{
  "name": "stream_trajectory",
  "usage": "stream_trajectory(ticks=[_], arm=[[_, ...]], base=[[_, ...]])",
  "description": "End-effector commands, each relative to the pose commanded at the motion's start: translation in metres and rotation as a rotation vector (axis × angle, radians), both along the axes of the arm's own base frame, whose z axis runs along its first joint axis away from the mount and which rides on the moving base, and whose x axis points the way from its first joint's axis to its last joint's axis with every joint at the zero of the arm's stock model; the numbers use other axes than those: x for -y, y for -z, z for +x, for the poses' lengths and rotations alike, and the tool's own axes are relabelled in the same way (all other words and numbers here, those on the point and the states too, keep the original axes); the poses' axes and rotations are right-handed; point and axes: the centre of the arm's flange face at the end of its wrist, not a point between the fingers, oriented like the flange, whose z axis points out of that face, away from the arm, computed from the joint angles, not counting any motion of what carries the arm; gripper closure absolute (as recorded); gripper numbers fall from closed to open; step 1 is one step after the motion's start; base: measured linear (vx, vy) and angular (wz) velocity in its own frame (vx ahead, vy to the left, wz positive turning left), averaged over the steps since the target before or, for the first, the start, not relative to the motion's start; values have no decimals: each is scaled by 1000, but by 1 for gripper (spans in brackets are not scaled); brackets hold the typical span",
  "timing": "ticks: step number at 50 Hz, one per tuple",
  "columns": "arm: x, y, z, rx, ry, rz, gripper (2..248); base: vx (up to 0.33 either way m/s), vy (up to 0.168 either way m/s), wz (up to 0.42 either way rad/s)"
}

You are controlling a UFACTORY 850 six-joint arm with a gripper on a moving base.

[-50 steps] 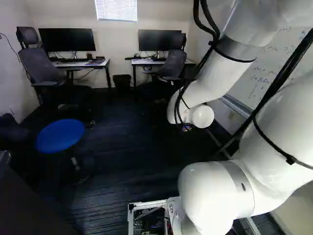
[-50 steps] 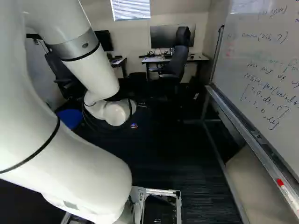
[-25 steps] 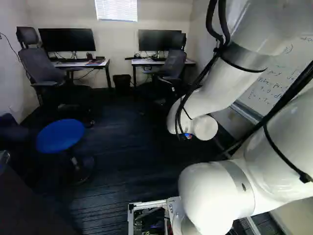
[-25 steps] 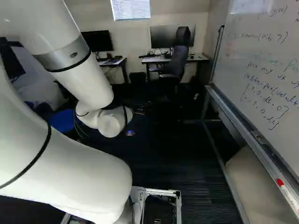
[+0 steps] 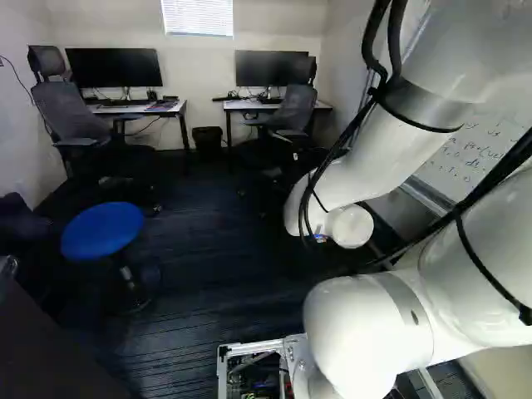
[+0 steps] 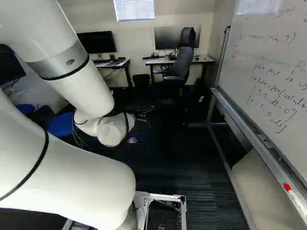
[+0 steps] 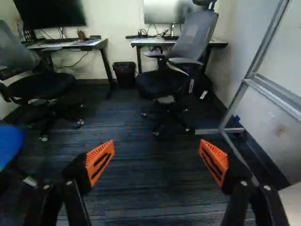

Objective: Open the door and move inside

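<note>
Pincer is pointing ahead over the floor, released, its orange pads standing wide apart. Ahead, a chair is standing by a table that is carrying a monitor. A bin is sitting between that and a second table. Leftward, a blue stool is standing; rightward, a whiteboard is leaning on a metal frame. Where the door is standing, I cannot tell.

An office is showing: ahead of the fingers, monitors are standing on counters near wheeled chairs; a written-on whiteboard is standing to one side.
</note>
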Motion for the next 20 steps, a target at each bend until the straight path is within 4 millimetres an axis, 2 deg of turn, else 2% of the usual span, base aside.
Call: stream_trajectory(ticks=[20], arm=[[0, 0, 0, 0, 0, 0, 3]], base=[[0, 0, 0]])
